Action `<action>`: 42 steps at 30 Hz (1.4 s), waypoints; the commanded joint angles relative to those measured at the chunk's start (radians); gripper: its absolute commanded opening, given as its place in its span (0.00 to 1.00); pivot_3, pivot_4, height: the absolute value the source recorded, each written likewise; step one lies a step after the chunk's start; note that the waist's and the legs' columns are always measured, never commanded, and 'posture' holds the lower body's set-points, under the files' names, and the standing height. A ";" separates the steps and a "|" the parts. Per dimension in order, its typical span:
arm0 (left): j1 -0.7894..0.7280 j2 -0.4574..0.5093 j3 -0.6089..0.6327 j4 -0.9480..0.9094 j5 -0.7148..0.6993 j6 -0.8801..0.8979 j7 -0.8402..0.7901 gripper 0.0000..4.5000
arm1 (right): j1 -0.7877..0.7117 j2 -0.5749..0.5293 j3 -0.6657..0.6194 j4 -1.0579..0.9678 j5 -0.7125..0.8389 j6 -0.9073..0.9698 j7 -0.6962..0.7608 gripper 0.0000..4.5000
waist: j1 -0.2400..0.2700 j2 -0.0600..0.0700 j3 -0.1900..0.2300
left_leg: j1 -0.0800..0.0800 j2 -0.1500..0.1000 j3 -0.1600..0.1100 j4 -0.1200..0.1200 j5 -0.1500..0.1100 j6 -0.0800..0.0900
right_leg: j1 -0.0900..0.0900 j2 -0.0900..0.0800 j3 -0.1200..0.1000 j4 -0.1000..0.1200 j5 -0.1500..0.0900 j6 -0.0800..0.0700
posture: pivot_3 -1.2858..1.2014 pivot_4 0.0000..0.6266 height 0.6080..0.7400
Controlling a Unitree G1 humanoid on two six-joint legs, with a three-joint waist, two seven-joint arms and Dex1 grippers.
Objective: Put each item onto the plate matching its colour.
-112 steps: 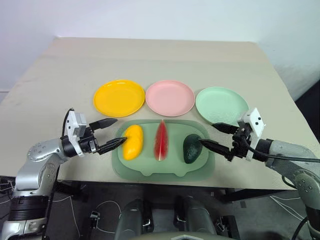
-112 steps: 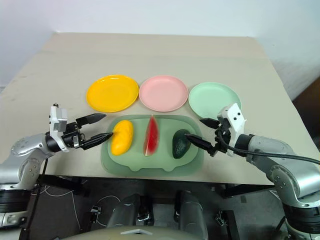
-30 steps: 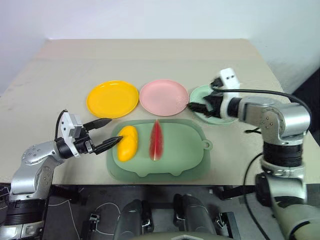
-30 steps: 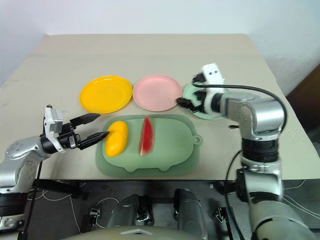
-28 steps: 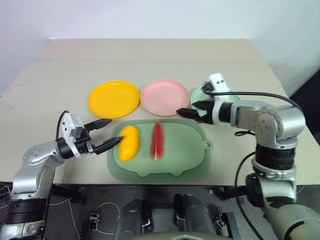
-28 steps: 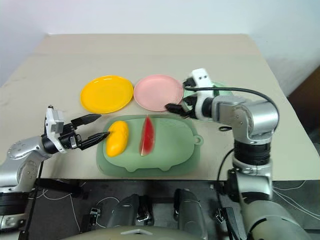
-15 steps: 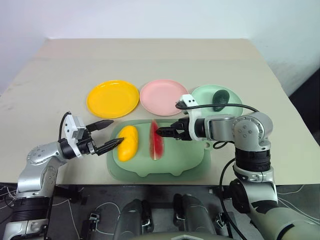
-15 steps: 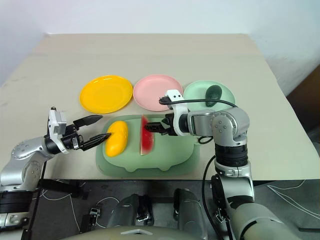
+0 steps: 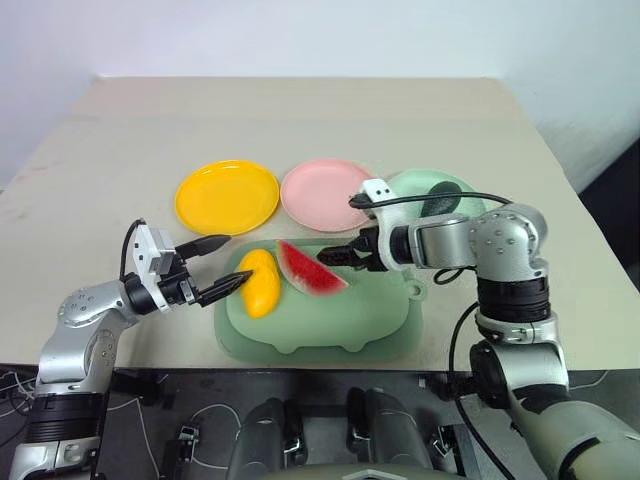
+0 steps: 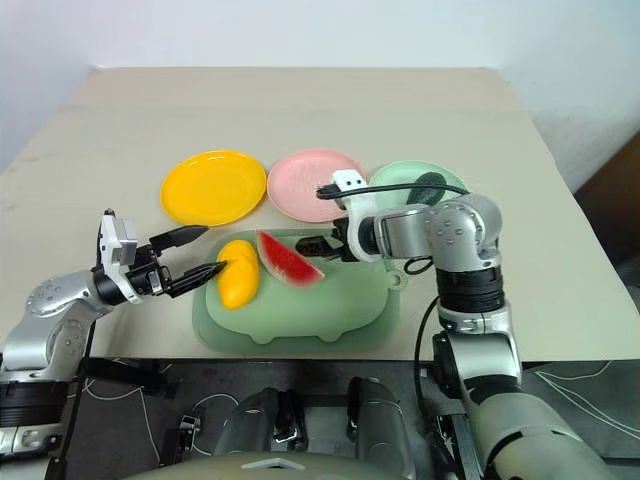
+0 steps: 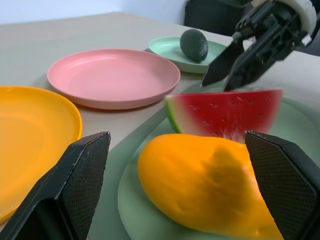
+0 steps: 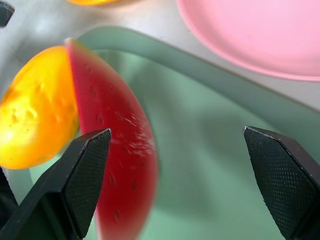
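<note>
Table [image 9: 300, 120]: beige top, carrying three round plates in a row with a pale green pig-shaped tray [image 9: 330, 320] lying just in front of them.
Plates: yellow plate [image 9: 227, 196] sitting at the left and bare; pink plate [image 9: 325, 193] sitting in the middle and bare; mint green plate [image 9: 405, 190] sitting at the right, partly hidden behind the right arm.
Avocado [image 11: 194, 44]: resting on the mint green plate.
Mango [image 9: 260, 283]: lying on the left part of the tray, touching or nearly touching the watermelon wedge.
Watermelon wedge [image 9: 310, 268]: lying tipped on the tray beside the mango, red face showing, green rind toward the mango.
Left pincer [image 9: 222, 266]: hovering at the tray's left edge, fingers spread wide and gripping nothing; one fingertip pointing at the mango's end, the other over the table nearer the yellow plate.
Right pincer [image 9: 340, 257]: reaching over the tray from the right, fingers spread wide and gripping nothing, tips sitting just beside the wedge's right end; contact hard to judge.
</note>
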 commanded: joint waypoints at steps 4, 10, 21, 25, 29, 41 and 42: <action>-0.005 0.006 0.009 -0.010 -0.003 -0.010 -0.009 1.00 | -0.052 -0.004 -0.015 -0.064 0.140 0.007 -0.031 1.00 | 0.000 0.000 0.000 | 0.000 0.000 0.000 0.000 0.000 0.000 | 0.000 0.001 0.000 0.000 0.000 0.000 | 0.52 0.24 0.67; -0.021 0.006 -0.002 -0.024 -0.004 0.008 0.000 1.00 | -0.065 0.026 0.028 -0.065 0.202 0.007 -0.060 1.00 | 0.001 0.000 0.000 | 0.000 0.000 0.000 0.000 0.000 0.000 | 0.000 0.000 0.000 0.000 0.000 0.000 | 0.52 0.24 0.67; -0.036 0.012 -0.005 -0.017 0.001 0.018 -0.006 1.00 | -0.054 0.052 0.130 -0.023 0.245 0.007 -0.123 1.00 | 0.000 0.000 0.000 | 0.000 0.000 0.000 0.000 0.000 0.000 | 0.000 0.000 0.000 0.000 0.000 0.000 | 0.52 0.24 0.67; -0.039 0.013 -0.008 -0.028 -0.001 0.028 -0.002 1.00 | -0.058 0.047 0.221 -0.024 0.127 0.007 -0.122 1.00 | 0.000 0.000 0.000 | 0.000 0.000 0.000 0.000 0.000 0.000 | 0.000 0.000 0.000 0.000 0.000 0.000 | 0.52 0.24 0.67; -0.043 0.015 -0.010 -0.040 -0.001 0.038 0.004 1.00 | -0.074 0.057 0.261 -0.027 0.026 0.005 -0.074 1.00 | 0.001 0.000 0.000 | 0.000 0.000 0.000 0.000 0.000 0.000 | 0.000 0.000 0.000 0.000 0.000 0.000 | 0.52 0.24 0.67; -0.055 0.015 -0.017 -0.033 0.002 0.041 0.007 1.00 | -0.089 0.062 0.439 0.001 -0.226 -0.076 0.119 1.00 | 0.000 0.000 0.000 | 0.000 0.000 0.000 -0.001 0.000 0.000 | 0.000 0.000 0.000 0.000 0.000 0.000 | 0.52 0.24 0.67; -0.056 0.015 -0.017 -0.033 0.002 0.042 0.007 1.00 | -0.091 0.060 0.451 0.002 -0.243 -0.082 0.134 1.00 | 0.000 0.000 0.000 | 0.000 0.000 0.000 -0.001 0.000 0.000 | 0.000 0.000 0.000 0.000 0.000 0.000 | 0.52 0.24 0.67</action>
